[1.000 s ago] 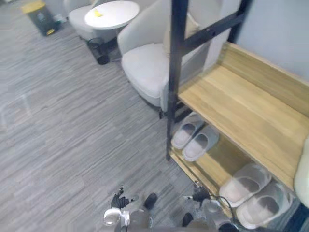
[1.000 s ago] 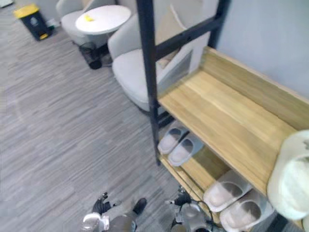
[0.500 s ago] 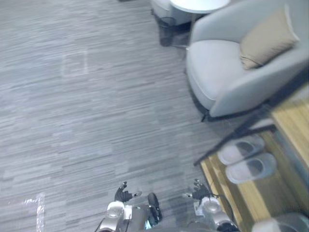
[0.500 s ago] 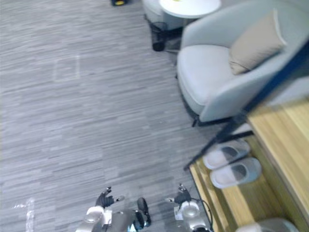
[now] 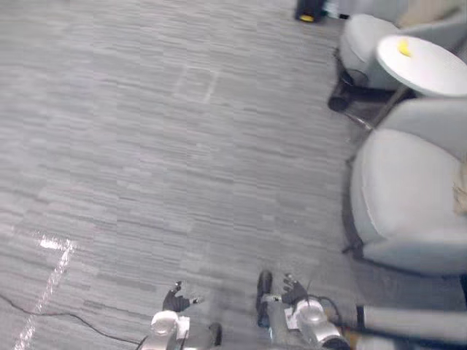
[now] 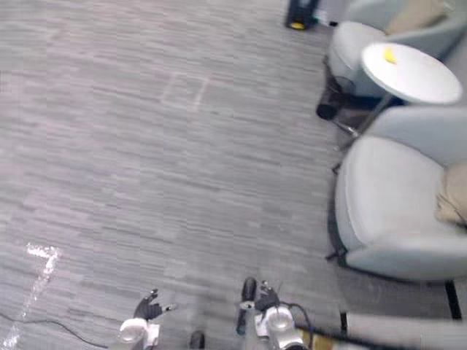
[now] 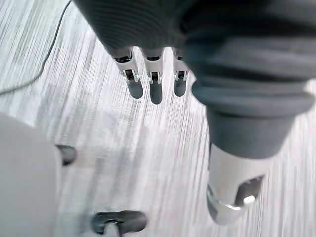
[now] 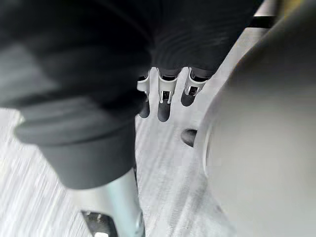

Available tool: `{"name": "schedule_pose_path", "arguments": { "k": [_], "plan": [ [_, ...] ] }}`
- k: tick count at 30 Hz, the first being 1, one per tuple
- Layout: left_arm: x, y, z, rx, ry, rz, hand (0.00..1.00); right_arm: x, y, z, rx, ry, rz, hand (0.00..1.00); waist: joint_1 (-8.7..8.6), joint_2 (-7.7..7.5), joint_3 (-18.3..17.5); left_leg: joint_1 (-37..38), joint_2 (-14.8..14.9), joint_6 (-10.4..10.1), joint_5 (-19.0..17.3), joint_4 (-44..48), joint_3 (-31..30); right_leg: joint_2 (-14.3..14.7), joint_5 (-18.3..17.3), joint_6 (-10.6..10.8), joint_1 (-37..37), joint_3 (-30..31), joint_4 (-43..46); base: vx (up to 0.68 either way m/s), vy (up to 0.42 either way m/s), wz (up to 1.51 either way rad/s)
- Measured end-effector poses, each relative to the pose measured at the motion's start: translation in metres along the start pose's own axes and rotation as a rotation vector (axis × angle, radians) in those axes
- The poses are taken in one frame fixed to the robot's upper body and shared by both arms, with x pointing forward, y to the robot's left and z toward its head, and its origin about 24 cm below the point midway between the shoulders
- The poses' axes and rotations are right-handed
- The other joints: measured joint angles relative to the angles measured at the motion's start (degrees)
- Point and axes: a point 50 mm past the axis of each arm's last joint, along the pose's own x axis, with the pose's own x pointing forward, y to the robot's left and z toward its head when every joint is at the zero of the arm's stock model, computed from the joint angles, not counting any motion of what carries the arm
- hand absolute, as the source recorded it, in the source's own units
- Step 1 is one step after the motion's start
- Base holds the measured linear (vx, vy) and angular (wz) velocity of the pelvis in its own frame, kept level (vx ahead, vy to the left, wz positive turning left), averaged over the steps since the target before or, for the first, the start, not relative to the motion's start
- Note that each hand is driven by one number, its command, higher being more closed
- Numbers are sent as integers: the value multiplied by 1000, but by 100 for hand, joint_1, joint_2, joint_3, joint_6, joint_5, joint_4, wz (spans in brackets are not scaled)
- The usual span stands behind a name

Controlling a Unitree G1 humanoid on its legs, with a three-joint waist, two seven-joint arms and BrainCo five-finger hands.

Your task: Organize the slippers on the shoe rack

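Note:
My left hand [image 5: 175, 300] hangs low over the grey striped floor [image 5: 146, 168] at the bottom of the eye views. Its fingers [image 7: 150, 85] are straight and its thumb [image 7: 231, 190] stands apart, with nothing between them. My right hand [image 5: 292, 294] hangs a little to the right of it, also low over the floor. Its fingers [image 8: 165, 98] point down at the floor, relaxed, and hold nothing.
A grey armchair [image 5: 408, 197] stands at the right, with a tan cushion [image 6: 452, 193] on it. Behind it are a round white table [image 5: 427, 64] bearing a small yellow thing [image 5: 403, 48], a black bin [image 5: 341, 96] and a second armchair [image 5: 365, 40]. Open floor spreads to the left.
The camera has swung left: the shoe rack and its grey slippers have slid out of view, but for the rack's end at the bottom right. Both hands stay low and empty.

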Motion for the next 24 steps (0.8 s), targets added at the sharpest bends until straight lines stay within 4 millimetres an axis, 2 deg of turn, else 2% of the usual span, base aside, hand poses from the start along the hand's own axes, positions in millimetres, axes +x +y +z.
{"name": "schedule_pose_path", "arguments": {
  "k": [1, 2, 3, 4, 5, 6, 7, 9, 10, 11, 12, 13, 14, 15, 16, 17, 18, 19, 20, 21, 22, 23, 24],
  "plan": [
    [0, 0, 1, -15, 0, 5, 0, 0, 0, 1, -5, -3, 1, 0, 6, 24, 13, -191, 83, -80, 46, 419, 98, 51, -13, -21, 98, -44, -72, 521, -289, 55],
    [0, 0, 3, -90, -5, 27, 0, 1, 1, 4, -23, -11, 9, 0, 109, 210, 109, -858, 664, -281, 96, 2022, 657, 370, -27, -166, 634, -213, -400, 330, -167, 27],
    [0, 1, 5, -109, -11, 34, 0, 1, 2, 4, -27, -11, 13, 0, 158, 230, 126, -971, 840, -257, 84, 2327, 826, 446, -52, -208, 793, -254, -485, 629, -306, 30],
    [1, 3, 12, -132, -40, 45, 0, 0, 10, 5, -23, -14, 31, 0, 309, 181, 174, -1272, 1147, -148, 22, 2810, 1247, 533, -150, -271, 1292, -395, -768, 584, -282, 31],
    [2, 5, 20, -129, -71, 45, 0, 0, 14, 8, -12, -24, 36, 0, 316, 76, 227, -1532, 1156, -101, -4, 2660, 1460, 523, -193, -263, 1612, -486, -991, 476, -228, 32],
    [2, 5, 21, -129, -76, 46, 0, 0, 14, 7, -10, -24, 36, 0, 321, 54, 229, -1602, 1149, -100, -4, 2536, 1515, 510, -200, -256, 1671, -521, -1041, 414, -158, 34],
    [3, 7, 28, -128, -99, 49, 0, 2, 15, 14, -3, -43, 34, 0, 378, -28, 244, -1913, 1037, -68, 10, 1855, 1690, 456, -289, -193, 1852, -592, -1232, 389, -87, 30],
    [4, 9, 34, -148, -121, 59, 0, 3, 11, 24, 11, -80, 18, 0, 412, -57, 273, -2370, 867, 143, 232, 799, 1758, 412, -405, -81, 2080, -747, -1433, 453, -38, 40],
    [4, 10, 36, -161, -130, 63, 0, 3, 11, 24, 19, -80, 15, 0, 440, -75, 301, -2406, 814, 133, 335, 527, 1769, 389, -432, -45, 2164, -787, -1458, 459, 72, 39],
    [4, 8, 41, -183, -148, 62, 0, 3, 11, 22, 23, -72, 13, 0, 585, -147, 337, -2405, 551, 207, 989, -667, 1760, 295, -633, 147, 2465, -898, -1463, 480, 114, 27],
    [3, 7, 39, -190, -144, 60, 0, 2, 11, 18, 24, -63, 14, 0, 656, -135, 315, -2334, 477, 313, 1532, -989, 1679, 296, -754, 288, 2628, -897, -1450, 480, 114, 16],
    [3, 6, 38, -195, -141, 60, 0, 1, 12, 15, 27, -55, 15, 0, 696, -146, 299, -2289, 456, 347, 1845, -955, 1645, 285, -819, 342, 2713, -880, -1448, 530, 157, 12],
    [4, 11, 40, -196, -148, 71, 0, 0, 20, 16, 40, -57, 31, 0, 746, -463, 208, -2291, 230, 490, 1635, -763, 1668, 22, -918, 431, 2806, -900, -1334, 561, 186, 11],
    [5, 11, 40, -196, -145, 71, 0, 0, 24, 19, 51, -68, 40, 0, 757, -500, 187, -2220, 200, 510, 1411, -675, 1665, -151, -923, 441, 2595, -858, -675, 675, 240, 15],
    [5, 11, 39, -197, -141, 71, 0, 0, 24, 19, 53, -66, 40, 0, 757, -501, 186, -2156, 194, 529, 1333, -658, 1663, -208, -921, 444, 2522, -828, -380, 678, 298, 17],
    [5, 11, 33, -178, -113, 66, 0, -4, 27, 8, 80, -37, 42, 0, 717, -493, 195, -1721, 93, 605, 950, -525, 1539, -589, -706, 481, 2131, -690, 1389, 550, 258, 29],
    [5, 10, 31, -163, -99, 60, 0, -6, 29, 3, 85, -21, 49, 0, 686, -476, 209, -1455, 68, 628, 728, -445, 1487, -769, -476, 317, 1847, -546, 2398, 548, 241, 46],
    [5, 10, 28, -150, -83, 56, 0, -7, 29, -2, 90, -8, 53, 0, 631, -433, 236, -1147, 35, 646, 527, -423, 1374, -833, -474, 308, 1538, -356, 3344, 432, 151, 38],
    [5, 10, 26, -148, -77, 56, 0, -8, 29, -4, 91, -4, 55, 0, 593, -395, 253, -1023, 34, 661, 470, -432, 1342, -821, -499, 342, 1426, -302, 3615, 535, 155, 50],
    [3, 13, 18, -143, -55, 65, 0, -9, 30, -7, 89, 3, 62, 0, 447, -391, 253, -557, 32, 691, 337, -658, 1277, -795, -704, 329, 993, -284, 4080, 533, 138, 35],
    [2, 14, 15, -141, -47, 68, 0, -9, 30, -7, 83, 2, 63, 0, 412, -392, 250, -322, 34, 688, 297, -832, 1261, -764, -832, 295, 759, -347, 3995, 649, 109, 28],
    [2, 14, 11, -140, -29, 70, 0, -7, 28, -1, 74, -12, 62, 0, 360, -375, 261, 52, 48, 674, 284, -1154, 1254, -693, -1072, 235, 327, -563, 3501, 551, 66, 6],
    [2, 13, 10, -141, -19, 69, 0, -6, 26, -1, 68, -12, 59, 0, 311, -347, 278, 338, 55, 673, 283, -1383, 1250, -570, -1129, 264, 16, -755, 2727, 551, 53, 6]
  ]
}}
